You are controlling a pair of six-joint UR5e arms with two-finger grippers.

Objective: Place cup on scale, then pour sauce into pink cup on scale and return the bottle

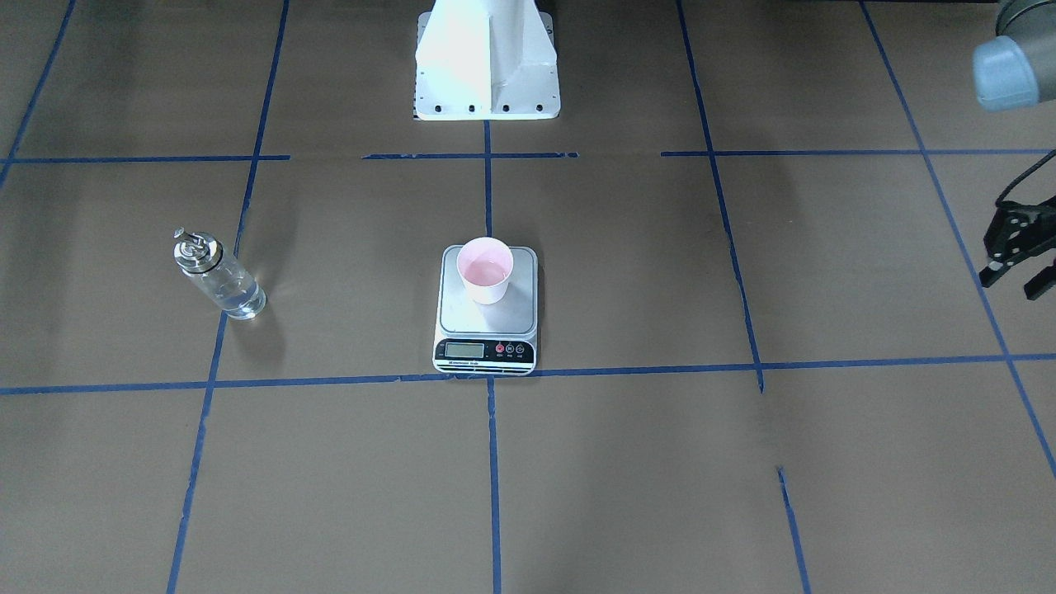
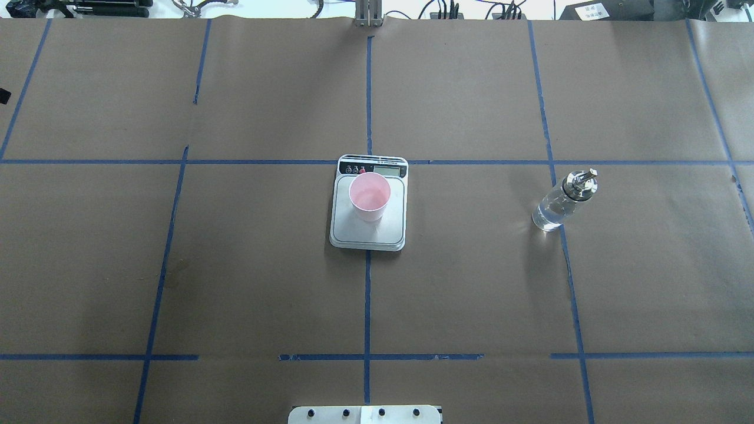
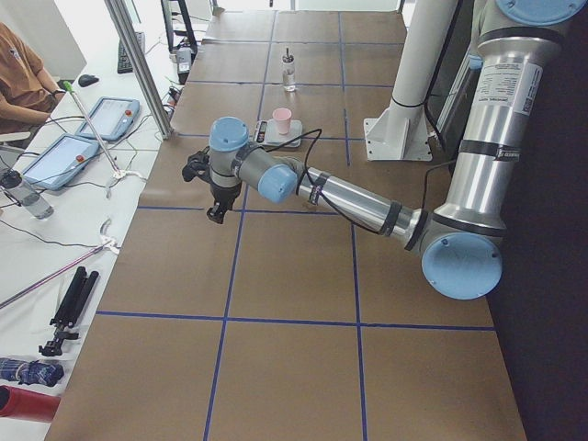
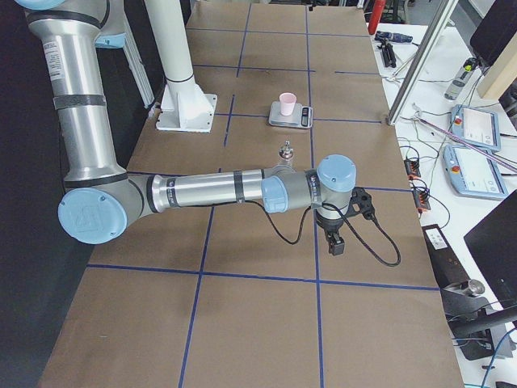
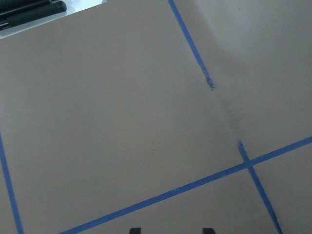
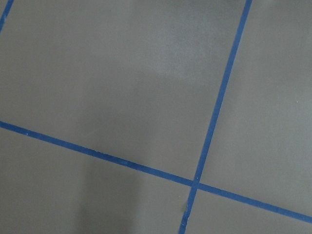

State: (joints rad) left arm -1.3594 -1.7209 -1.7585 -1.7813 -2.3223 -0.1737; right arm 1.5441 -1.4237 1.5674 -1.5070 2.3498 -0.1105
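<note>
All three steps judged done: cup [image 2: 369, 194] sat on scale [image 2: 344, 228] at centre, bottle [image 2: 559, 203] upright well right, left gripper [image 1: 1015, 280] spread and empty, right gripper [image 4: 334, 245] empty, its opening unreadable; next, only parking.

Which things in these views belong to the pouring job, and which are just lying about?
Job: cup standing on the scale; bottle upright, apart from them, with clear sauce inside.
Lying about: control tablets, black tripod and plastic bottle, all off to the side.
</note>
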